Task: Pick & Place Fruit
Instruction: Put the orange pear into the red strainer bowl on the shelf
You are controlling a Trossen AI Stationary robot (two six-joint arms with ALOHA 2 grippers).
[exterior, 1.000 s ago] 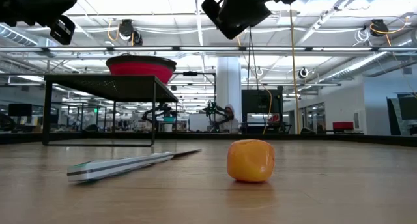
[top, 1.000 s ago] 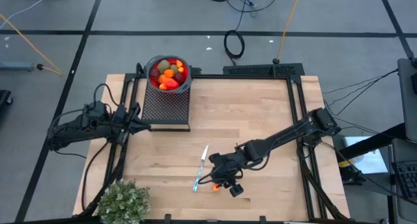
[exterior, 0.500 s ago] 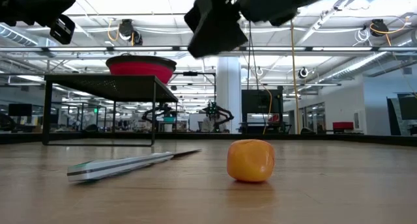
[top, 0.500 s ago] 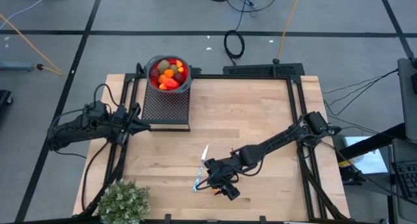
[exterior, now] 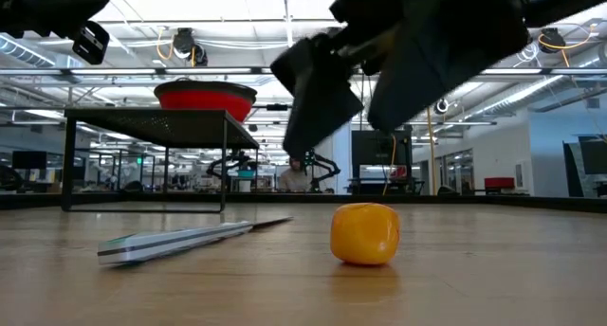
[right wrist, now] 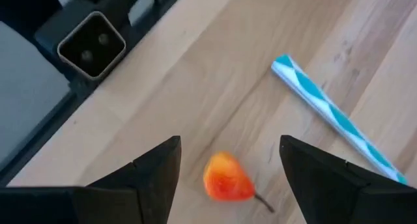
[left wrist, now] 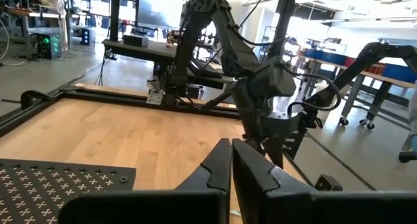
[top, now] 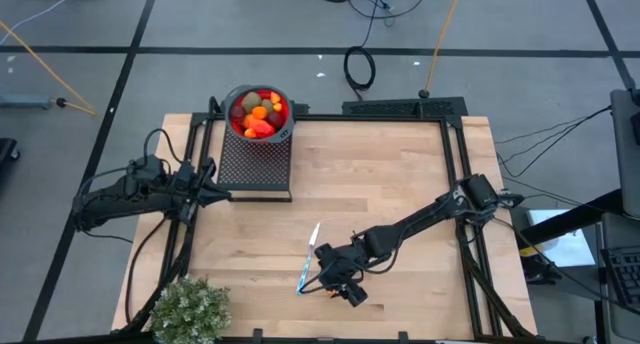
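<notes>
Right gripper (right wrist: 225,168), fingers apart, hangs over the orange fruit (right wrist: 227,178), lower centre; we'd centre it btwn fingers, then drop straight.

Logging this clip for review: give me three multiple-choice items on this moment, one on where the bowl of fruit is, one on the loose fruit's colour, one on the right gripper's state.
1. Where is the bowl of fruit?
A. on the black perforated stand
B. beside the plant
C. in the left gripper

2. What colour is the loose fruit on the table?
A. green
B. orange
C. purple

3. How are the right gripper's fingers?
A. shut on the fruit
B. shut on the knife
C. open above the fruit

Answers: 1 A, the high view shows it on the stand. 2 B, the low and right wrist views show orange. 3 C, the fingers are spread on either side, not touching.
</notes>
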